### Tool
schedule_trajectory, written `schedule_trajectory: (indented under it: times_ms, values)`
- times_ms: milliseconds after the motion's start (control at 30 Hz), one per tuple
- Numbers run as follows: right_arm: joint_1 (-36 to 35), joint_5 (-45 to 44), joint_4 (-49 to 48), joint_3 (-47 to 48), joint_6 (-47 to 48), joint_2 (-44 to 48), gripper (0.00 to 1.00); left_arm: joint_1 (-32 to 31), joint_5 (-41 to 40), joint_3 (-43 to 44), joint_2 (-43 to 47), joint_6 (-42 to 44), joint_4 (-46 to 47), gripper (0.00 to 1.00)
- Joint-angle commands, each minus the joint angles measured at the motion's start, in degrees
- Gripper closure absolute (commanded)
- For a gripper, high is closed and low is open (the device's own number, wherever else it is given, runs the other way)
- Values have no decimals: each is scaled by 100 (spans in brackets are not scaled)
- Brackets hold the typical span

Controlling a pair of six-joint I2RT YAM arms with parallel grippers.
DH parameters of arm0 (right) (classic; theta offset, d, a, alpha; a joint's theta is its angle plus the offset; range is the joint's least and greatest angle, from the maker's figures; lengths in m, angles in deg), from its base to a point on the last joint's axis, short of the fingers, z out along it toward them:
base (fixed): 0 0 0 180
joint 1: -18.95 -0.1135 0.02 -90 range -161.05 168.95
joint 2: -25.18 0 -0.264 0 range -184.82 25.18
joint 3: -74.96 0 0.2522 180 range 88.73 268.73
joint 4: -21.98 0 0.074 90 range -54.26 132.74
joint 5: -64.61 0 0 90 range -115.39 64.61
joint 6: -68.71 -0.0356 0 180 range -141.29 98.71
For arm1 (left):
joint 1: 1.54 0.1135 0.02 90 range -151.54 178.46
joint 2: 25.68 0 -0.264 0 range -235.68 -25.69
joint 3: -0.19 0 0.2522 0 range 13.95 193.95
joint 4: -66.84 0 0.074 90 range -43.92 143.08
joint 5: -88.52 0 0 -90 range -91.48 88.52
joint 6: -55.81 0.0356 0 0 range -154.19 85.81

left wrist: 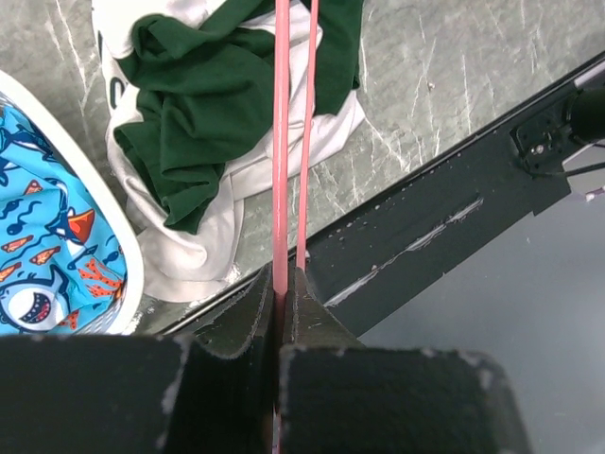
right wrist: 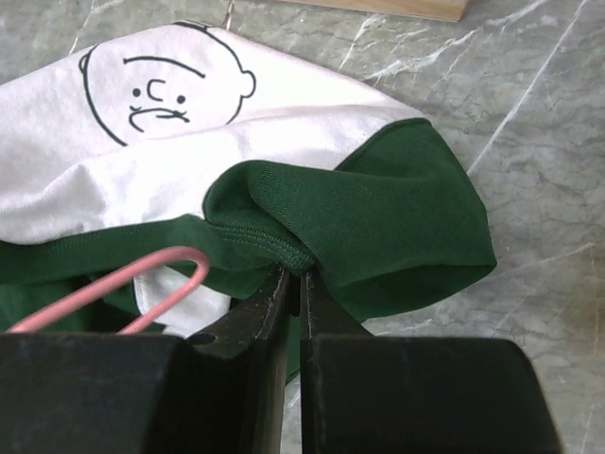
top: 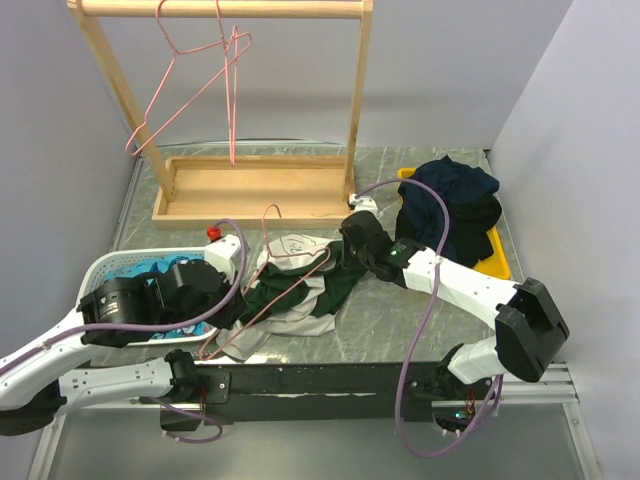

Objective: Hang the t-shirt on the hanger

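At the centre-front of the worktop [top: 372, 318] the t-shirt [top: 300, 285] is seen lying crumpled, green & pale parts mixed, w/ the line-drawn face print turned up near its far edge. The hanger [top: 264, 306] is held diagonally above it, hook end to the far side, lower end towards the near-left edge of the worktop. The L hand [left wrist: 282, 284] is closed tight on the hanger's wire: in the L wrist view two pink wires are seen running away from the pinched fingers, over the cloth. The R hand [right wrist: 295, 282] is clamped on a green hemmed fold at the t-shirt's right side, fingers together w/ cloth btwn them. A bend of the pink wire is seen just left of it, held above the cloth. A white basket [top: 108, 266] holding a blue shark-print cloth [left wrist: 47, 236] is placed just left of the t-shirt. At the back a wooden rack [top: 220, 9] is stood, w/ two more pink hangers [top: 190, 85] hung from its bar. A navy clothes heap [top: 452, 205] is piled on a yellow tray [top: 497, 262] at the far right.
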Motion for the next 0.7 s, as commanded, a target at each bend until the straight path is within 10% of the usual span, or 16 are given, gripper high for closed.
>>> schedule_trajectory:
  times_ms: [0,667]
  values:
    - [51,108,143,440,56,-68,97,-29,153,211,-132,192,173,99]
    - [59,1574,1040,1775,540,539,100,-284,-470,-334,-791,842,1850,99]
